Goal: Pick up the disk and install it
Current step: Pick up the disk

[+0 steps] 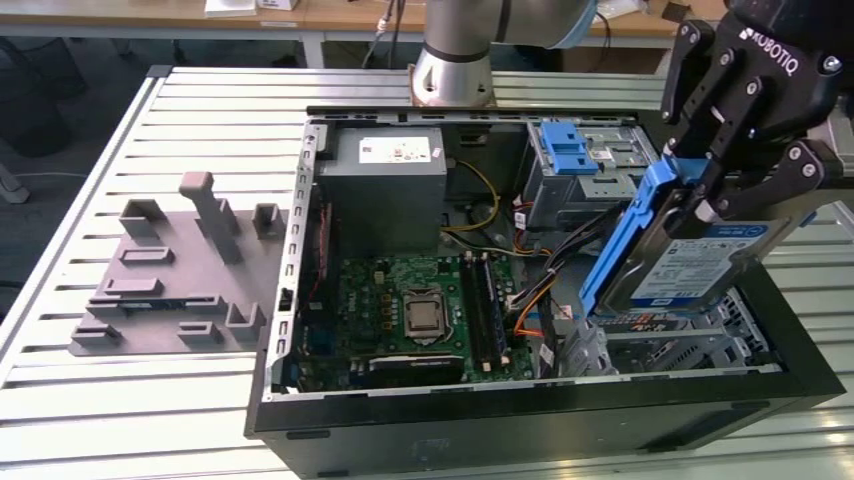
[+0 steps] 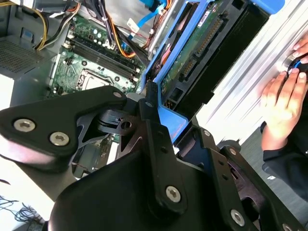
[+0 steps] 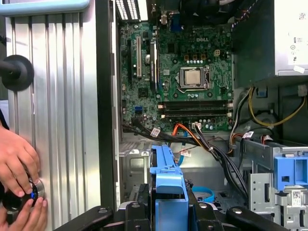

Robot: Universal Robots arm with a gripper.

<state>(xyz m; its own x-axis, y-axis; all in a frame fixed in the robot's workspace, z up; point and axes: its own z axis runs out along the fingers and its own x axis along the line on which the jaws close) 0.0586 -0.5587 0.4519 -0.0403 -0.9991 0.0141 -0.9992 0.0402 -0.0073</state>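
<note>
The silver-grey jointed robot arm [image 1: 451,60] stands on its base at the far side in the exterior view and reaches over toward that view's right. Its black two-finger gripper [image 1: 721,200] hangs pointing down at a slight tilt. The linkage fingers [image 1: 707,110] are clamped on the blue-railed silver-grey disk [image 1: 694,265], which is gripped on edge.

A ribbed silver aluminium bench [image 1: 80,400] spans the foreground under even light. Behind it stands a light wooden desk [image 1: 147,15], over what looks like dark floor [image 1: 80,70].
</note>
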